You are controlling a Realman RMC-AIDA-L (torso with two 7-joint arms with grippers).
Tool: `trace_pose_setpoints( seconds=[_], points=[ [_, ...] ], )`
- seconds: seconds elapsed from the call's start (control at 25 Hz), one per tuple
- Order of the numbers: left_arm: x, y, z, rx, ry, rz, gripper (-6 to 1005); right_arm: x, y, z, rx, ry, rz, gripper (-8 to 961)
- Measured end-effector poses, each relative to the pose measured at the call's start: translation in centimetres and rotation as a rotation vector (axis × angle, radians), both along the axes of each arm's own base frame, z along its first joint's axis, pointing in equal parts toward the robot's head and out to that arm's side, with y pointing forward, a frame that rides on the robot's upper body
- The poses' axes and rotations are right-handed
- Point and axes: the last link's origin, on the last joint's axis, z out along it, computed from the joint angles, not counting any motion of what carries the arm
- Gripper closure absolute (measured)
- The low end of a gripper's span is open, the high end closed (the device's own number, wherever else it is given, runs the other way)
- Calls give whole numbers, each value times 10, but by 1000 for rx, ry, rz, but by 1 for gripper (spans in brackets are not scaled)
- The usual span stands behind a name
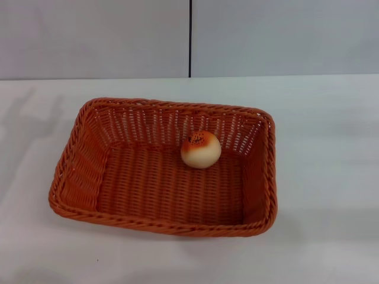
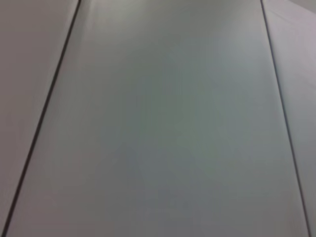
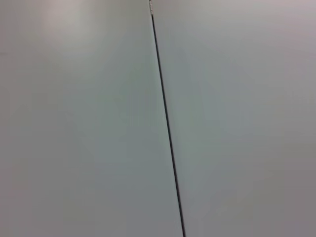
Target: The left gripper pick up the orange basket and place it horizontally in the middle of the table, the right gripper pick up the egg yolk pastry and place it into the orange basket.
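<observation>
The orange basket lies long side across, at the middle of the white table. The egg yolk pastry sits inside it on the woven floor, near the far wall. Neither gripper appears in any view, so jaw state and exact positions relative to the jaws cannot be determined. Both wrist views show only grey wall panels with dark seams.

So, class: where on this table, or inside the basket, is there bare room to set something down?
The table is bare on every side of the basket, widest to its right. Inside, the floor is free except by the far wall, where the pastry sits. No gripper is in view.
</observation>
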Motion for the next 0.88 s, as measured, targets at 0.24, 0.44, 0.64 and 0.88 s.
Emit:
trace_pose_setpoints(
  seconds=[0.24, 0.44, 0.64, 0.88],
  points=[
    [-3, 0, 0, 14, -14, 24, 324, 2, -1, 1, 8, 8, -14, 379],
    [-5, 0, -4, 25, -21, 53, 324, 4, -1, 2, 19, -6, -30, 379],
    [-7, -2, -8, 20, -40, 69, 324, 6, -1, 5, 35, 2, -41, 379],
    [-5, -1, -12, 12, -52, 68, 323, 4, 6, 7, 50, 18, -42, 379]
  ],
)
